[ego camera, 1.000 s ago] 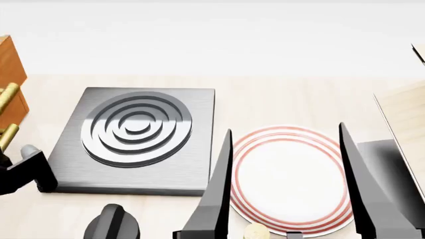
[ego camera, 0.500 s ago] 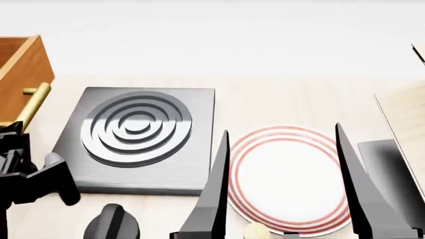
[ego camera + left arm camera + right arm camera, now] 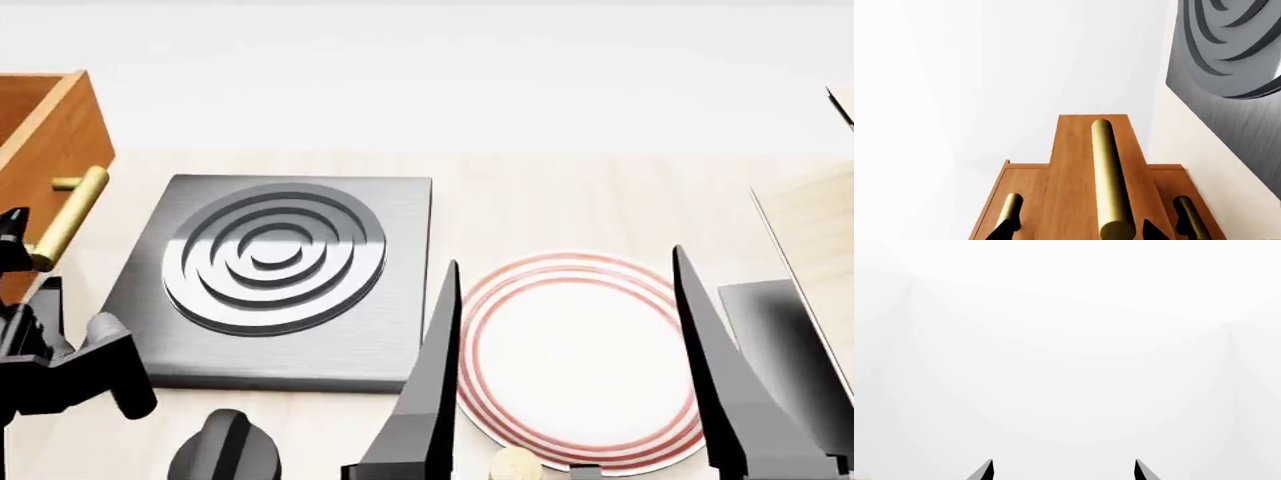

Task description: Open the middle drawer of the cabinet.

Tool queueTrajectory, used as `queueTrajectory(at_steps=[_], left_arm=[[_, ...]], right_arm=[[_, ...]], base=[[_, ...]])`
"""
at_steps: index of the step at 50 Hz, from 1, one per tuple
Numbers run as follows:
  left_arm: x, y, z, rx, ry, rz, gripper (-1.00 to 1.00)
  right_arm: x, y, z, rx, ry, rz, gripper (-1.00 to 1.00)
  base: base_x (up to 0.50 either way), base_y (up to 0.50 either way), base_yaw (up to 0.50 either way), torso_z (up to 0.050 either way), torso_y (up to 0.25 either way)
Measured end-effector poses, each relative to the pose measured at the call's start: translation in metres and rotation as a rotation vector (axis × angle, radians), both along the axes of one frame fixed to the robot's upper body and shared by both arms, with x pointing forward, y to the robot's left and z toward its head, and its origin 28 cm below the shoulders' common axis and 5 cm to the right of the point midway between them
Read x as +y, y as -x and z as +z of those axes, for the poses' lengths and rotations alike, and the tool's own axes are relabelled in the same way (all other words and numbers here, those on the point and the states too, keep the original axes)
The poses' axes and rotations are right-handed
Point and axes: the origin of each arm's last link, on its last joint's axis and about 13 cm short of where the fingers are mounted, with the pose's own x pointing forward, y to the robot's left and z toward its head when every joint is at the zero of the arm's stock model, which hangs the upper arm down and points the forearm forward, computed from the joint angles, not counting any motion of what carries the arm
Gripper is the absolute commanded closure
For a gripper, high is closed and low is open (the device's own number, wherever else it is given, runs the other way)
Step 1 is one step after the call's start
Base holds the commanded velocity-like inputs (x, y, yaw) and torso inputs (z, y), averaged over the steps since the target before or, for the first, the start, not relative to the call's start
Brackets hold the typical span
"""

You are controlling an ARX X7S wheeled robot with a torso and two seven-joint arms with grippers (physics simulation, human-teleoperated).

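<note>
The cabinet (image 3: 1029, 200) is orange-brown wood; in the head view only its pulled-out part shows, at the far left. The middle drawer (image 3: 51, 122) stands slid out, its open box visible from above. Its flat front (image 3: 1071, 165) carries a brass bar handle (image 3: 1111, 180) (image 3: 67, 222). My left gripper (image 3: 1079, 231) (image 3: 30, 268) is open, with one dark fingertip on each side of the handle's near end and a gap to each. The brass handles of the neighbouring drawers (image 3: 1011, 210) (image 3: 1187, 220) sit further back. My right gripper (image 3: 571, 258) (image 3: 1063, 462) hangs open over a plate and holds nothing.
A grey square burner plate with concentric rings (image 3: 274, 270) lies just right of the drawer. A white plate with red rings (image 3: 581, 360) is under the right gripper. A black knob (image 3: 227, 450) sits at the front, and a pale wooden box (image 3: 817, 230) at the right edge.
The middle drawer has slid out of the cabinet towards the burner plate, its open box coming into view. My left gripper moved with the handle. The right arm barely shifted.
</note>
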Motion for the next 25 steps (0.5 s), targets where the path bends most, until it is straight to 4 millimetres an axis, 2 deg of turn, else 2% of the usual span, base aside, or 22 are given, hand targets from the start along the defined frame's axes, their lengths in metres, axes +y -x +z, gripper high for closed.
queueTrajectory(at_steps=[11,25], left_arm=[[-0.005,0.014,0.012,-0.053,0.019,-0.067,-1.00],[-0.017,0.035,0.020,0.073,0.322,-0.168,-1.00]], right_arm=[[0.000,0.000,0.000,0.000,-0.002,0.001,-1.00],[0.000,0.000,0.000,-0.005,-0.003,0.006,-1.00]], base=[[0.00,0.00,0.00,0.001,0.001],[0.00,0.00,0.00,0.000,0.000]])
